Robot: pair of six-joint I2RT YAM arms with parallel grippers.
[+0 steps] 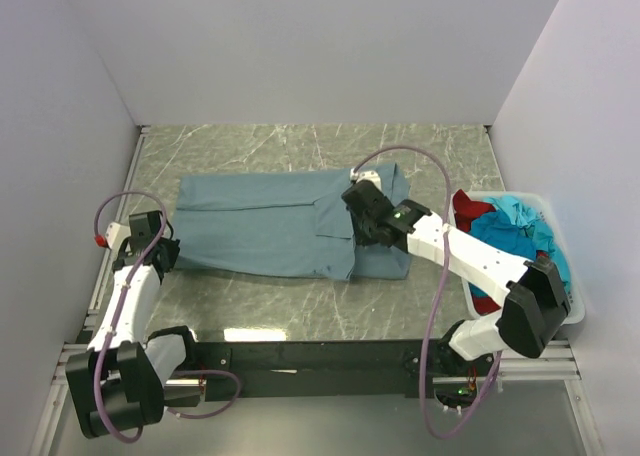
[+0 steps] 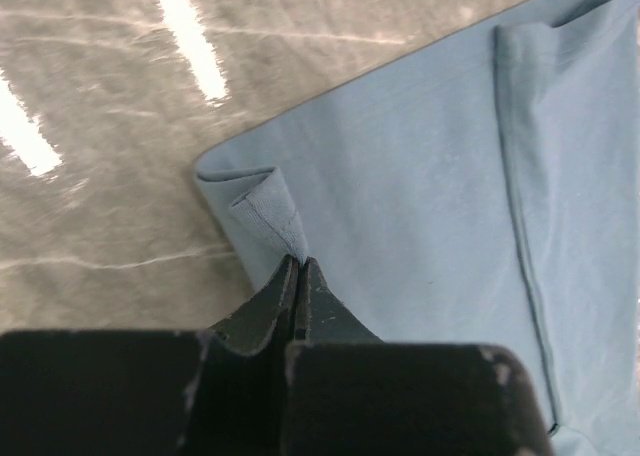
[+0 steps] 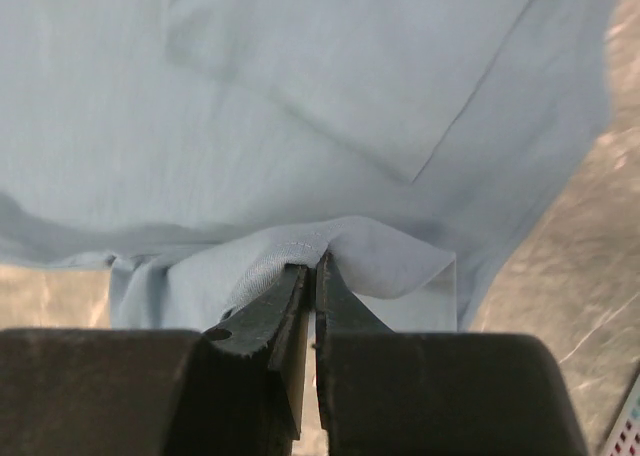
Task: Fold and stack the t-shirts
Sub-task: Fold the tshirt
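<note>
A muted grey-blue t-shirt (image 1: 265,231) lies spread across the middle of the table, its right end partly folded over. At the shirt's left edge my left gripper (image 1: 170,253) is shut; the left wrist view shows the tips (image 2: 300,261) pinching a curled corner of the hem of the shirt (image 2: 420,176). My right gripper (image 1: 362,226) is over the shirt's right part. In the right wrist view it (image 3: 318,263) is shut on a raised fold at the shirt's (image 3: 300,96) edge. A turquoise-blue t-shirt (image 1: 520,226) and a dark red one (image 1: 468,208) lie bunched in the bin.
A white plastic bin (image 1: 578,311) stands at the table's right edge beside the right arm. Walls close the table on the left, back and right. Grey marbled tabletop (image 1: 300,146) shows behind the shirt and in front of it.
</note>
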